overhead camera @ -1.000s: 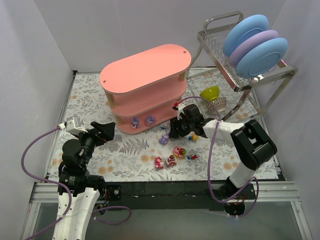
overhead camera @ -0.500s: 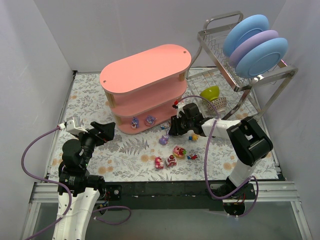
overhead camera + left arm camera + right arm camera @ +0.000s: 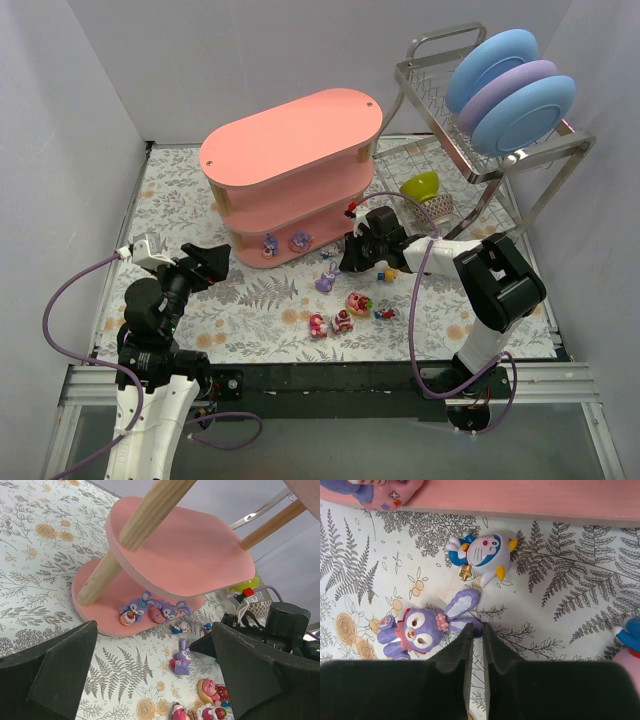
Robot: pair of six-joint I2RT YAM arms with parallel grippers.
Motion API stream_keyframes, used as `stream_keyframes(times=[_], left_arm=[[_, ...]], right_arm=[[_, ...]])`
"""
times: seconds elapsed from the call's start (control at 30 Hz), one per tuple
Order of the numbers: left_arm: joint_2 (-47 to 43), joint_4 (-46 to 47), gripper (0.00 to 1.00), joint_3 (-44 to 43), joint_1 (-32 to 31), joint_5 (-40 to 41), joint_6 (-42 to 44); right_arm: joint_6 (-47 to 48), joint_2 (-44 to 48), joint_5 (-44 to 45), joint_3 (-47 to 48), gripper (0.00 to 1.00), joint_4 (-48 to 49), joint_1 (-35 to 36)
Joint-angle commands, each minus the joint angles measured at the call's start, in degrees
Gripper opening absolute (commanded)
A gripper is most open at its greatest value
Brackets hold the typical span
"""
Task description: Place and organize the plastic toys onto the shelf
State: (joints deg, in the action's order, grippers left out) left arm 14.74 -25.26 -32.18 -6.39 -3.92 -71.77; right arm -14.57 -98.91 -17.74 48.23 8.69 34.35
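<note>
The salmon-pink shelf (image 3: 290,135) stands at the back centre, with two purple toys (image 3: 270,243) (image 3: 299,239) on its bottom tier. A purple bunny toy (image 3: 415,632) lies on the mat in front of it. My right gripper (image 3: 477,626) is low over the mat, its jaws nearly together and pinching the bunny's lower ear at the tips. A blue-and-white toy (image 3: 482,555) lies just beyond, by the shelf edge (image 3: 520,497). Pink strawberry-like toys (image 3: 358,302) (image 3: 342,321) lie nearer me. My left gripper (image 3: 150,640) hangs open and empty, left of the toys.
A wire dish rack (image 3: 470,120) with blue and purple plates stands at the back right. A green bowl (image 3: 421,185) and a patterned bowl (image 3: 436,207) sit beneath it. Small blue toys (image 3: 384,313) (image 3: 388,272) lie right of the bunny. Grey walls enclose the mat.
My right gripper's jaws have narrowed onto the purple bunny's ear, and the arm has edged slightly left. The left arm and the other toys have not moved, but the bunny has shifted slightly.
</note>
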Motion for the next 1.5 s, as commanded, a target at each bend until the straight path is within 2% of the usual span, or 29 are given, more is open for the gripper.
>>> stream_keyframes(times=[0.0, 0.13, 0.33, 0.6, 0.9, 1.17, 1.47], left_arm=[[0.11, 0.29, 0.98, 0.46, -0.2, -0.82, 0.84], [0.11, 0.21, 0.98, 0.46, -0.11, -0.74, 0.84], [0.29, 0.12, 0.98, 0.46, -0.11, -0.82, 0.84], [0.37, 0.12, 0.98, 0.46, -0.11, -0.91, 0.84], [0.38, 0.21, 0.98, 0.45, -0.2, -0.82, 0.93], [0.64, 0.21, 0.98, 0.46, -0.2, -0.82, 0.93], [1.08, 0.21, 0.98, 0.45, -0.11, -0.82, 0.84]], right_arm=[[0.15, 0.39, -1.42, 0.46, 0.13, 0.27, -0.16], [0.94, 2.84, -1.42, -0.15, 0.02, 0.98, -0.16], [3.58, 9.07, -1.42, -1.64, 0.01, 2.38, -0.07], [11.66, 17.95, 0.15, -2.7, 0.01, 5.9, -0.07], [21.06, 23.94, 9.11, -4.37, 0.01, 14.24, -0.07], [28.01, 22.63, 13.08, -7.88, 0.01, 27.86, -0.07], [28.98, 16.74, 12.9, -9.99, 0.01, 38.15, 0.28]])
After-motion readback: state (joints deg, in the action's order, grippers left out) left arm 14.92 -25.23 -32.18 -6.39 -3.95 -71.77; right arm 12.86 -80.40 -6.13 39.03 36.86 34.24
